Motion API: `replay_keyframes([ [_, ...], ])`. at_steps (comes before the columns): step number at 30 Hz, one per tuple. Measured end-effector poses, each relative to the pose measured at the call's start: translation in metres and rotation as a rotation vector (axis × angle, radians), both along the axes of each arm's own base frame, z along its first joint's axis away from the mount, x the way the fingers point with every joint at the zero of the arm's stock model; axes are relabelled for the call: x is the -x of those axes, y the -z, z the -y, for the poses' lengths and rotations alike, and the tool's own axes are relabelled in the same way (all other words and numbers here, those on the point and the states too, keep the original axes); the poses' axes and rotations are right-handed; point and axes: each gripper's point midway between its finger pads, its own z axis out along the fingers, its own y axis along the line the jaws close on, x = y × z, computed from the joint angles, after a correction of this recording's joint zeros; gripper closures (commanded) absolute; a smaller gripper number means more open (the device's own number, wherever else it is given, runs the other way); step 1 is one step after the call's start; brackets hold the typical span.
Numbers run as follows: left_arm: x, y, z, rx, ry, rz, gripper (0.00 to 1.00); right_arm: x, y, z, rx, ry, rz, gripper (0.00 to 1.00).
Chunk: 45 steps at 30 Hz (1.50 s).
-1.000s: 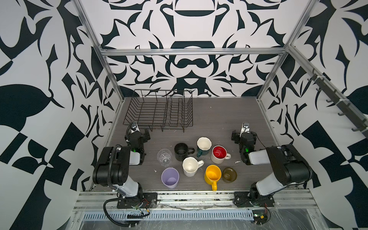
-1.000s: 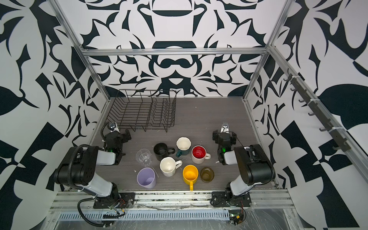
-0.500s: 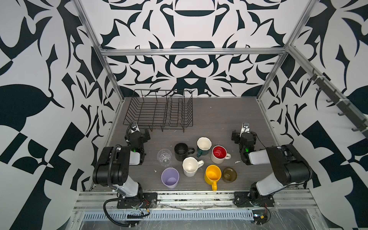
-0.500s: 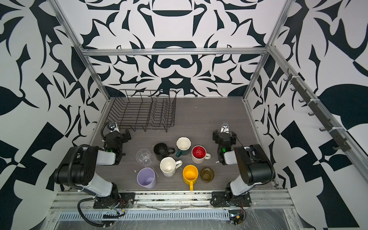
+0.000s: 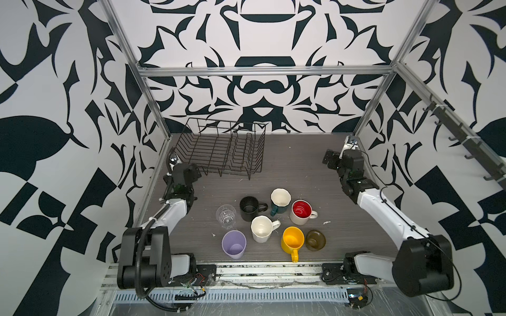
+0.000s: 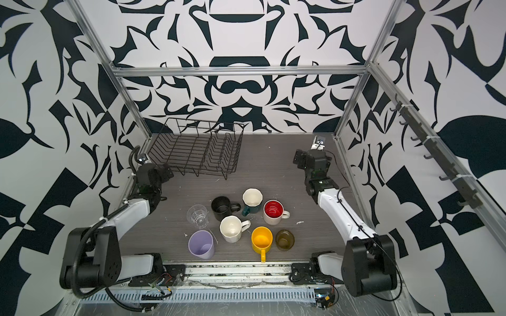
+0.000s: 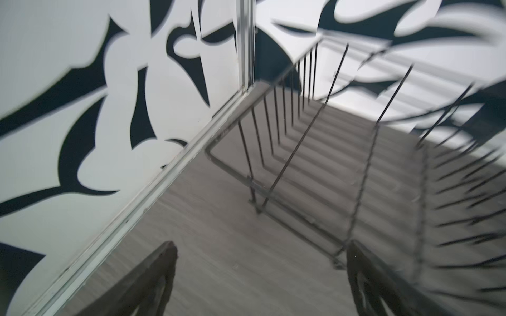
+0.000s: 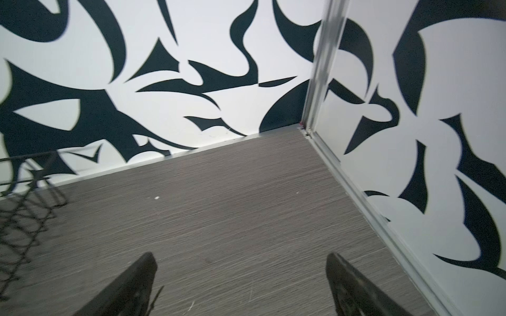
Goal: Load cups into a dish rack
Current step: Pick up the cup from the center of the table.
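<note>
The rectangular black wire dish rack (image 5: 219,153) stands empty, so no cup is loaded yet, and the step in hand looks like the reach for a first cup. All eight cups stand upright on the grey wood-grain tabletop (image 5: 298,167), in a tight cluster on the robot's side of the rack and apart from it. Nearest the rack are the black mug (image 5: 249,208) and the teal mug with a cream inside (image 5: 280,201), with the red-lined white mug (image 5: 301,212) beside them. Farther from the rack stand the clear glass (image 5: 226,216), the cream mug (image 5: 261,228), the lilac tumbler (image 5: 233,244), the yellow mug (image 5: 293,240) and the small olive-brown glass (image 5: 315,240). The left gripper (image 7: 261,246) hangs just beside the rack's near corner, its fingers (image 7: 147,281) spread wide and holding nothing. The right gripper (image 8: 241,255) is well apart from the rack, off its prong end, likewise spread wide and empty. Next, I judge, an arm must turn from the rack toward the cluster, descend over an outer cup and close on its wall without knocking the neighbours.
</note>
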Motion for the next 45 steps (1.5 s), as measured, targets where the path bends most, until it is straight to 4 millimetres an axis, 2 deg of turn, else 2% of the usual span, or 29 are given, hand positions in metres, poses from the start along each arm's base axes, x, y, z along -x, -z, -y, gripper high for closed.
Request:
replay_keyframes([
  [2, -0.005, -0.039, 0.009, 0.049, 0.039, 0.057, 0.01, 0.012, 0.015, -0.012, -0.024, -0.075, -0.087, 0.18],
  [4, -0.004, -0.062, 0.014, 0.08, 0.064, 0.09, 0.01, 0.027, 0.037, -0.022, -0.035, -0.136, -0.198, 0.21],
  [6, -0.001, -0.072, 0.021, 0.107, 0.096, 0.1, 0.01, 0.043, 0.061, -0.029, -0.05, -0.182, -0.319, 0.23],
  [9, 0.008, -0.067, 0.03, 0.15, 0.133, 0.075, 0.01, 0.067, 0.082, -0.038, -0.079, -0.24, -0.467, 0.27],
  [12, 0.018, -0.061, 0.033, 0.17, 0.149, 0.058, 0.01, 0.087, 0.089, -0.045, -0.111, -0.281, -0.56, 0.32],
  [16, 0.027, -0.074, 0.034, 0.16, 0.155, 0.069, 0.01, 0.114, 0.093, -0.056, -0.122, -0.321, -0.651, 0.33],
  [23, 0.017, -0.134, 0.038, 0.131, 0.197, 0.13, 0.01, 0.155, 0.095, -0.093, -0.04, -0.44, -0.752, 0.36],
  [26, 0.01, -0.145, 0.043, 0.141, 0.225, 0.129, 0.01, 0.164, 0.099, -0.099, -0.021, -0.452, -0.781, 0.38],
  [36, 0.008, -0.125, 0.062, 0.232, 0.299, 0.01, 0.0, 0.169, 0.124, -0.11, 0.048, -0.43, -0.869, 0.46],
  [45, 0.008, -0.132, 0.067, 0.274, 0.322, -0.003, 0.0, 0.163, 0.15, -0.111, 0.088, -0.401, -0.919, 0.54],
])
